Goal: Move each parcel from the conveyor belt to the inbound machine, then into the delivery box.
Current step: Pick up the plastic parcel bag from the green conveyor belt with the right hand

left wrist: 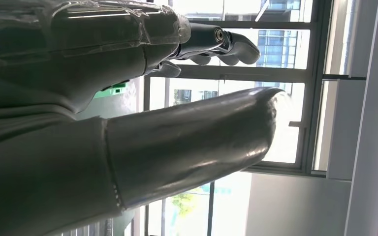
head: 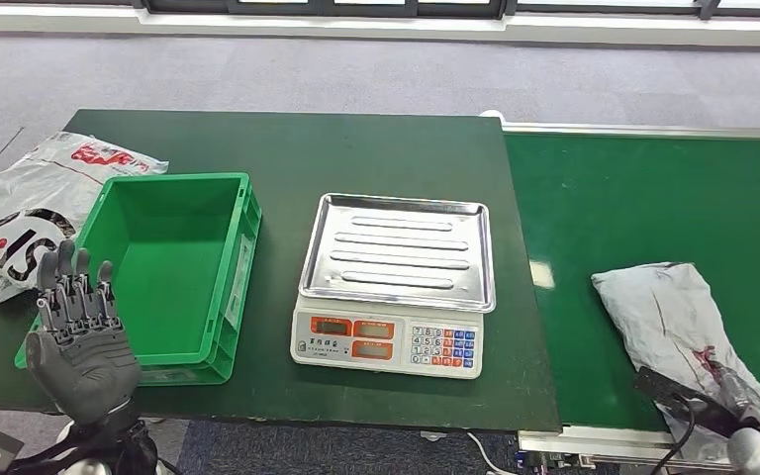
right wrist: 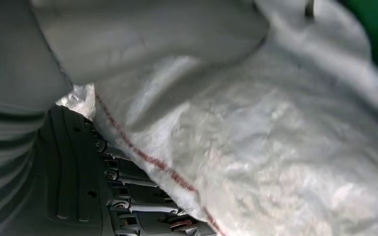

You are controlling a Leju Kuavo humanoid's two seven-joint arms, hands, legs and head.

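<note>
The white bag [head: 35, 213] at the far left of the dark green table [head: 356, 148] carries red printing and large black letters, too crumpled to read. The scale [head: 393, 287] in the middle of the table has an orange-and-blue keypad and small characters on its front, too small to make out; its steel tray is bare. A grey parcel [head: 678, 322] with a thin red stripe lies on the green belt [head: 653, 198] at the near right. The right hand [right wrist: 128, 196] is against its near end, thumb over the wrapping and fingers under the edge, holding it. The left hand [head: 79, 336] is raised at the near left corner of the green box [head: 173, 272], fingers straight and apart, holding nothing.
</note>
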